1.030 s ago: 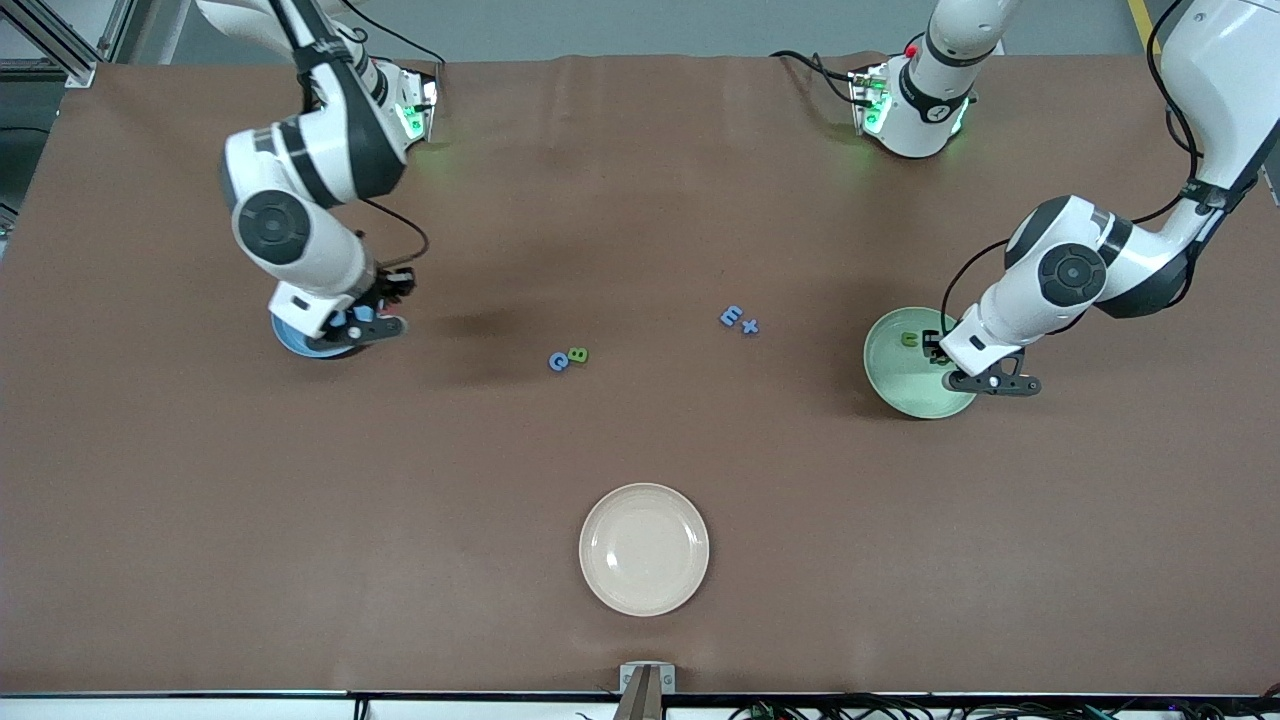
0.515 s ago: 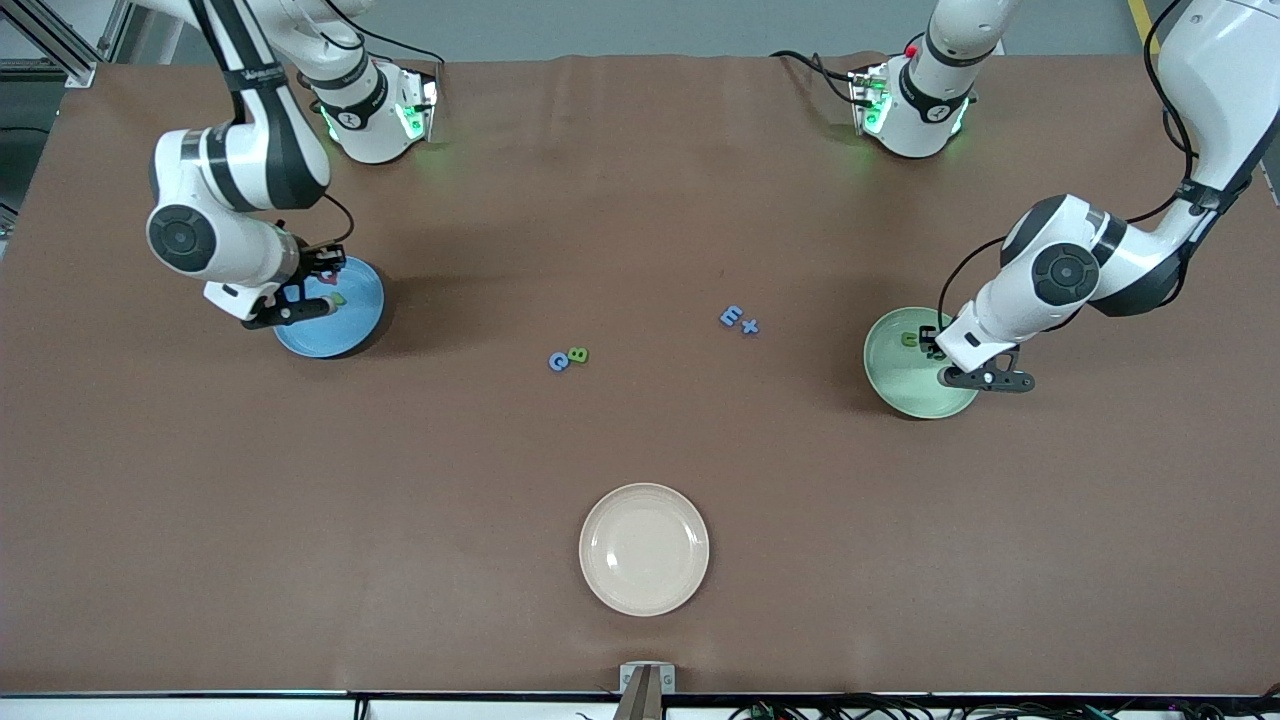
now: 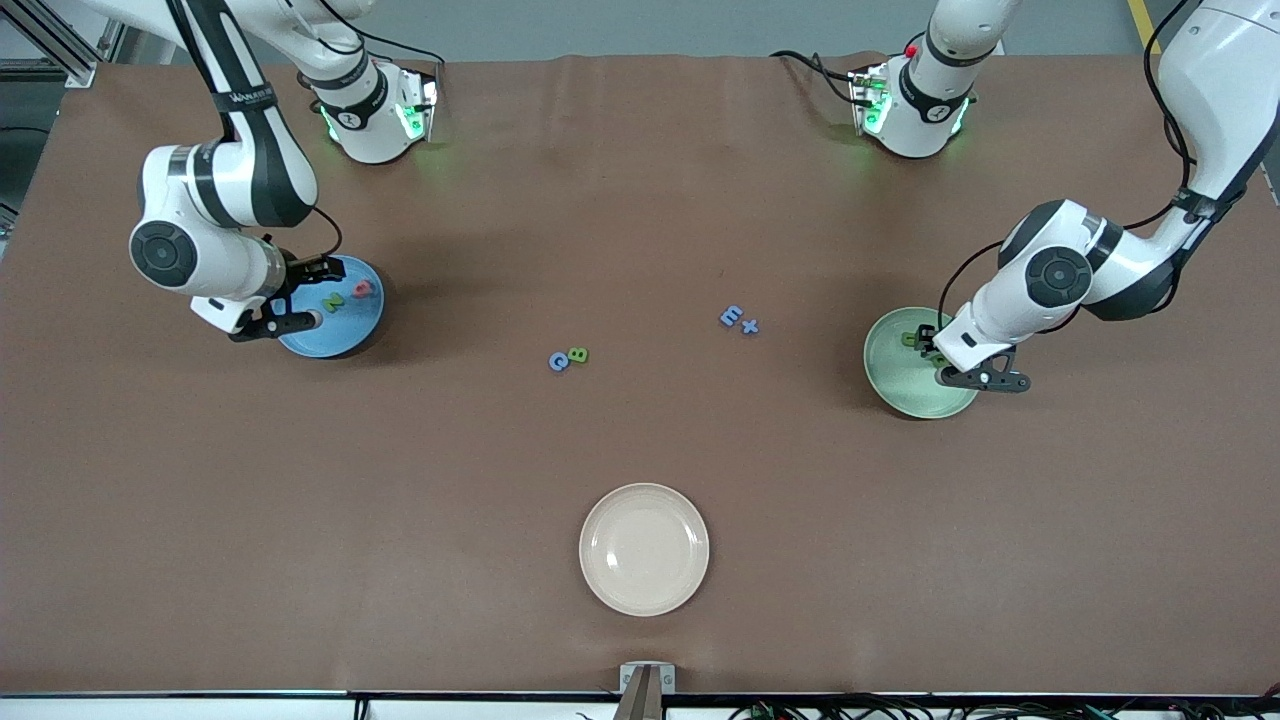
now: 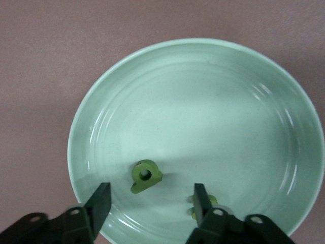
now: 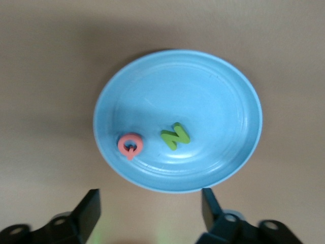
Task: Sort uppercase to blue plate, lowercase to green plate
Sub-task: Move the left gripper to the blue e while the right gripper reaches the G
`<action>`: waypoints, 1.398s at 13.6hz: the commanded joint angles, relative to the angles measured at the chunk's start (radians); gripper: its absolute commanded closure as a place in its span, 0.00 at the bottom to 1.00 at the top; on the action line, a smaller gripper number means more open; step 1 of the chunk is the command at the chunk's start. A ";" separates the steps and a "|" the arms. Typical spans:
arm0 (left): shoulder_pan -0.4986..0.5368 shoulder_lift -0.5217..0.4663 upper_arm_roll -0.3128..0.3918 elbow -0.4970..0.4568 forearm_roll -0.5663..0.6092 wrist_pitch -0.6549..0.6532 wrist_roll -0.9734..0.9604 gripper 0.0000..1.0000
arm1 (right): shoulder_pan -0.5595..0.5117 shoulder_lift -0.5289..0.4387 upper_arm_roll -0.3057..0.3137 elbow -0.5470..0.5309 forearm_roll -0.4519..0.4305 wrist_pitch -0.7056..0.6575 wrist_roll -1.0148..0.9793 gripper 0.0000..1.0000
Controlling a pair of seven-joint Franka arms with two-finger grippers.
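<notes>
A brown, matte tabletop [image 3: 640,450] fills the front view; grey floor and an aluminium frame show past its edge by the robot bases, and cables run along the edge nearest the camera.

Nearest the camera sits a round cream plastic plate [image 3: 644,549], alone, with bare brown surface all around it. Farther up, mid-table, a tiny blue foam G [image 3: 559,361] touches a green foam B [image 3: 578,354]. Toward the left arm's end, a blue foam m that looks like an E [image 3: 731,317] lies just beside a blue cross-shaped t [image 3: 750,326]. Wide open surface separates both pairs from the plates.

The round pale mint-green plate [image 3: 905,385] holds a green foam b [image 4: 145,175] and a green u [image 3: 909,339]. The left gripper [image 4: 151,206] hangs over this plate, fingers [image 4: 101,201] spread and holding nothing.

The round medium-blue plate [image 3: 335,340] holds a green N [image 5: 175,135] and a pink-red Q [image 5: 130,145], apart from each other. The right gripper [image 5: 151,208] hovers over that plate's rim, fingers [image 5: 90,206] spread wide, empty.

White lettering on the right arm's black band cannot be read.
</notes>
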 commanded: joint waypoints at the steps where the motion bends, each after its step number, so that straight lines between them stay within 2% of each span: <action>1: 0.007 -0.025 -0.097 -0.011 0.022 -0.003 -0.142 0.01 | 0.040 0.113 0.009 0.279 -0.014 -0.282 0.102 0.00; 2: 0.002 -0.023 -0.147 -0.010 0.022 -0.023 -0.234 0.01 | 0.046 0.139 0.009 0.352 -0.012 -0.341 0.135 0.00; 3: -0.018 -0.017 -0.181 -0.007 0.021 -0.032 -0.324 0.01 | 0.053 0.140 0.010 0.375 -0.009 -0.345 0.141 0.00; 4: -0.061 -0.015 -0.187 -0.004 0.019 -0.033 -0.401 0.01 | 0.054 0.138 0.010 0.389 -0.006 -0.337 0.139 0.00; 7: -0.223 -0.009 -0.185 0.019 -0.004 -0.033 -0.594 0.01 | 0.019 0.155 0.006 0.462 -0.011 -0.273 0.126 0.00; 9: -0.314 0.007 -0.178 0.047 -0.027 -0.033 -0.696 0.01 | -0.024 0.216 0.006 0.565 -0.014 -0.271 0.081 0.00; 11: -0.428 0.011 -0.134 0.078 -0.082 -0.033 -0.832 0.01 | -0.035 0.241 0.004 0.598 -0.011 -0.277 0.113 0.00; 14: -0.567 0.006 -0.070 0.104 -0.139 -0.033 -1.120 0.01 | -0.010 0.248 0.009 0.610 0.020 -0.231 0.404 0.01; 17: -0.645 0.011 -0.024 0.125 -0.160 -0.026 -1.438 0.00 | 0.059 0.299 0.009 0.605 0.130 -0.146 0.702 0.00; 19: -0.679 0.024 0.001 0.130 -0.157 -0.019 -1.547 0.00 | 0.118 0.336 0.009 0.599 0.146 -0.063 0.846 0.00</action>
